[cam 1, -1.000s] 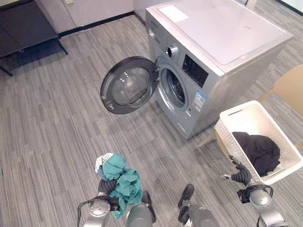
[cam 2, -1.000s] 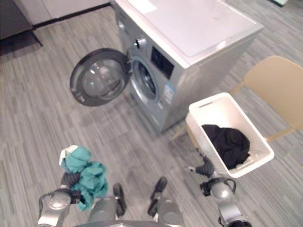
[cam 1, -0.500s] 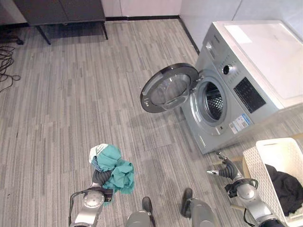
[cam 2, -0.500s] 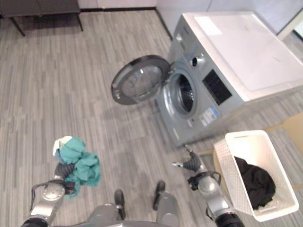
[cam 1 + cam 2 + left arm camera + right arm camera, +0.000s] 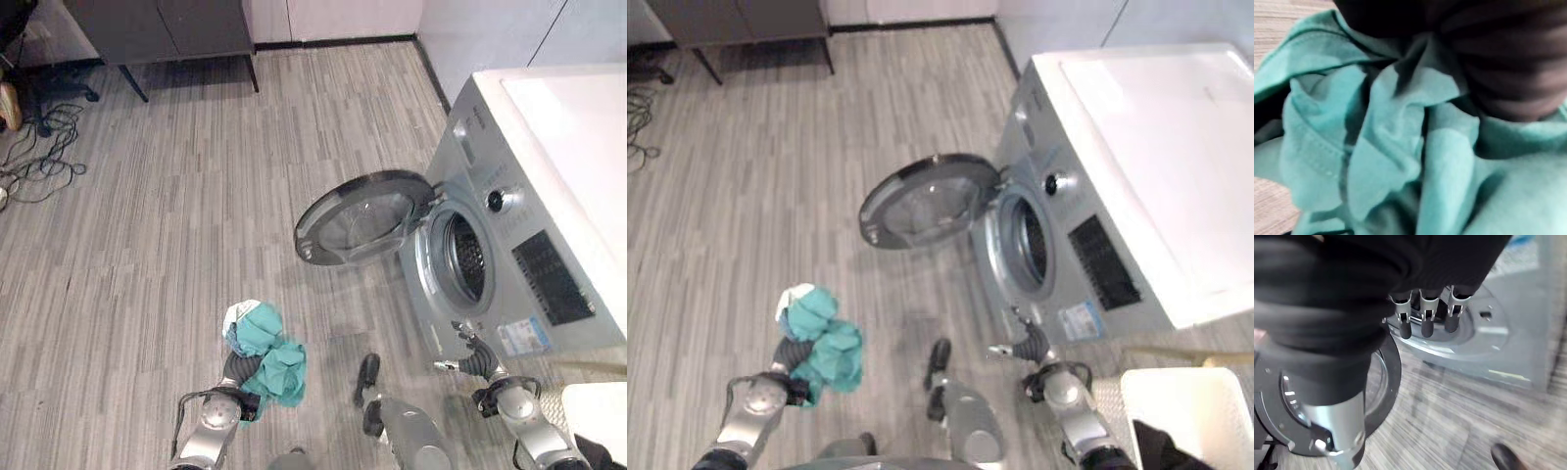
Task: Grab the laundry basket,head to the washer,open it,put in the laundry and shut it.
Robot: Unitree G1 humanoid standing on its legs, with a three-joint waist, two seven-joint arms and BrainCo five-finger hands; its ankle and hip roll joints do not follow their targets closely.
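My left hand (image 5: 236, 371) is low at the left, shut on a bundle of teal laundry (image 5: 266, 349) with a white piece on top; the teal cloth (image 5: 1376, 147) covers its fingers in the left wrist view. The silver washer (image 5: 1117, 196) stands at the right, its round door (image 5: 362, 217) swung wide open and the dark drum opening (image 5: 465, 259) exposed. My right hand (image 5: 474, 357) is open and empty just in front of the washer's lower front panel; its fingers (image 5: 1422, 320) point toward the door. A corner of the white laundry basket (image 5: 1190, 406) holds a black garment (image 5: 1161, 452).
A dark cabinet on legs (image 5: 162, 24) stands against the far wall. Loose cables (image 5: 39, 147) lie on the floor at the far left. A tan chair edge (image 5: 1176, 354) shows between washer and basket. Grey striped floor (image 5: 176, 225) stretches left of the door.
The whole picture has shifted: the camera turned, so the washer and its door sit further right and the basket has slid to the lower right corner. The teal bundle stays in my left hand.
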